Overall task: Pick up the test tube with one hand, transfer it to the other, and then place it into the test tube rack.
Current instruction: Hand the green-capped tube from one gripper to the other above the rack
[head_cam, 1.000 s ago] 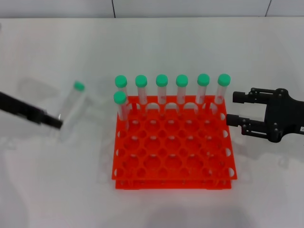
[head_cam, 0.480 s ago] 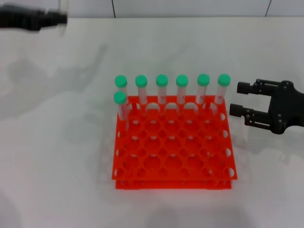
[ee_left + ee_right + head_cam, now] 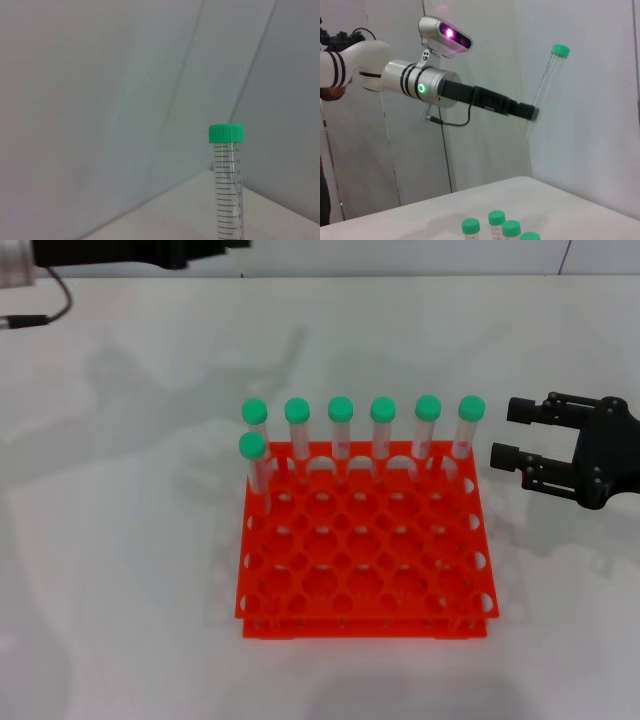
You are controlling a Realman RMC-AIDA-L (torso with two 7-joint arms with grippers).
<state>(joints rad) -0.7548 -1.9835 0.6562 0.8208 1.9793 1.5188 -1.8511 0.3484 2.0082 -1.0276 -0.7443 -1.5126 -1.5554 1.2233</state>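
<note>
My left gripper [image 3: 215, 250] is raised high at the far left, at the top edge of the head view, where the test tube is out of frame. The right wrist view shows this gripper [image 3: 532, 113] shut on the low end of the test tube [image 3: 547, 82], which tilts up in the air with its green cap [image 3: 560, 50] on top. The tube [image 3: 227, 190] also stands in the left wrist view. My right gripper [image 3: 502, 431] is open and empty, just right of the orange-red test tube rack [image 3: 365, 585].
Several green-capped tubes [image 3: 341, 430] stand in the rack's back row, and one more [image 3: 253, 465] stands in the second row at the left. Their caps [image 3: 496, 220] show low in the right wrist view. White table all around.
My left gripper has lifted the tube off the table at the left, up and toward the middle, out of the head view. My right gripper has drifted slightly right and up.
</note>
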